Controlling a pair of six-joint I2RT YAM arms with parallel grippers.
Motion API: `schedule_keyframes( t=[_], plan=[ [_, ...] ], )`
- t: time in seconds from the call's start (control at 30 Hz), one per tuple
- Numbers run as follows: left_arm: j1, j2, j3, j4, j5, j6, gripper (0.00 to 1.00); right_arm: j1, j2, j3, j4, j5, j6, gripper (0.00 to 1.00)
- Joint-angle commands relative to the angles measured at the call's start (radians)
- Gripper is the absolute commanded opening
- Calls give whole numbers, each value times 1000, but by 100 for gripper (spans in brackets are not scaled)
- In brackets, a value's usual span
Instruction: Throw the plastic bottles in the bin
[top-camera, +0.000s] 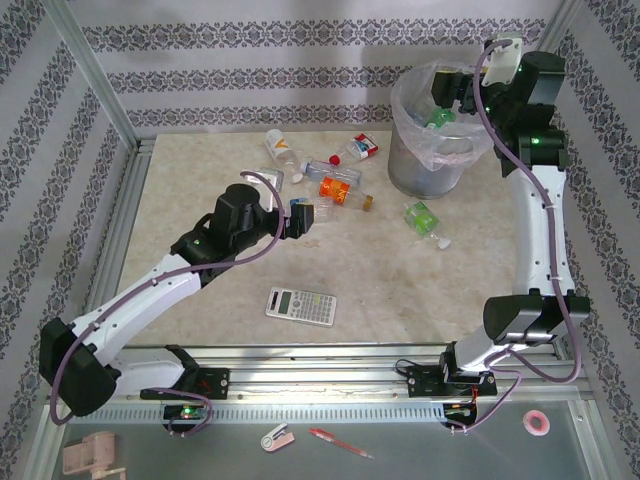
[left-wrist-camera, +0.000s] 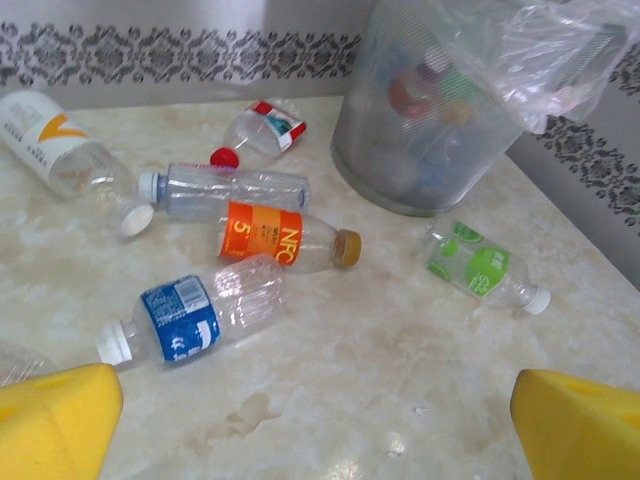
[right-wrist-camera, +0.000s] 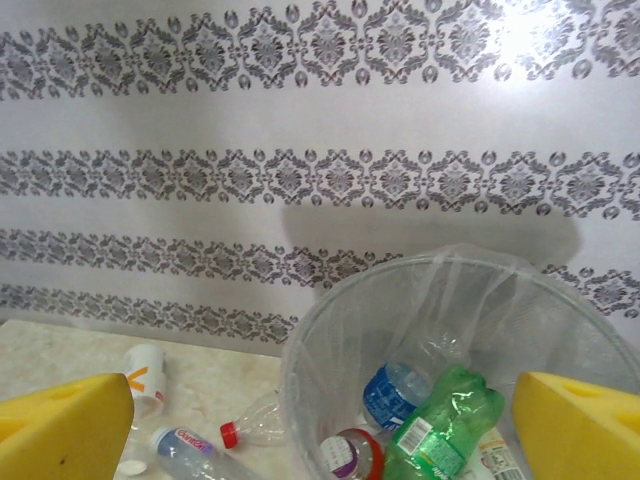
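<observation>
**Bin** (top-camera: 418, 172): stands at 1 o'clock on the table (top-camera: 380, 290) and is lined with a bag. A green bottle (right-wrist-camera: 440, 420) lies inside it among others.

**Right gripper** (top-camera: 453, 96): poised over the bin mouth. Its pads (right-wrist-camera: 70, 425) are spread wide with nothing between them.

**Left gripper** (left-wrist-camera: 315, 420): well above the table centre, jaws fully apart and empty. It faces the loose bottles.

**Bottles on the table:** a cluster lies at 12 o'clock.
- The blue-label bottle (left-wrist-camera: 195, 315) is nearest the left gripper.
- The orange-label bottle (left-wrist-camera: 285, 237) lies just beyond it.
- A green-label bottle (left-wrist-camera: 480, 270) lies alone at 6 o'clock of the bin.

**Handling assessment:**
- All look empty, so they should be very light.
- The walls are thin and soft and will dent under pressure. The plastic is smooth, so the bottles are likely to roll or slip out.
- Recommended hold is across the labelled mid-body, with the jaws square to the long axis.
- Avoid the tapered neck and cap.
</observation>
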Motion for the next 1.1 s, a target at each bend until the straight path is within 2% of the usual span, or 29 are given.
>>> schedule_keyframes(
  t=[0.0,0.2,0.3,0.53,0.8,1.07],
  plan=[
    [29,23,54,-97,4,-51,100,18,-34,-25,-9,-56,-14,97],
    [90,57,95,-233,7,-71,100,34,-77,-79,-15,-73,-37,98],
    [124,72,122,-346,-68,-69,100,35,-90,-106,-18,-76,-41,98],
    [230,113,146,-555,-82,-30,100,35,-111,-131,-22,-82,-47,98],
    [362,191,133,-651,6,-9,99,35,-114,-137,-23,-92,-43,98],
    [448,360,197,-743,52,73,93,35,-119,-140,-29,-83,-53,98]
  ],
)
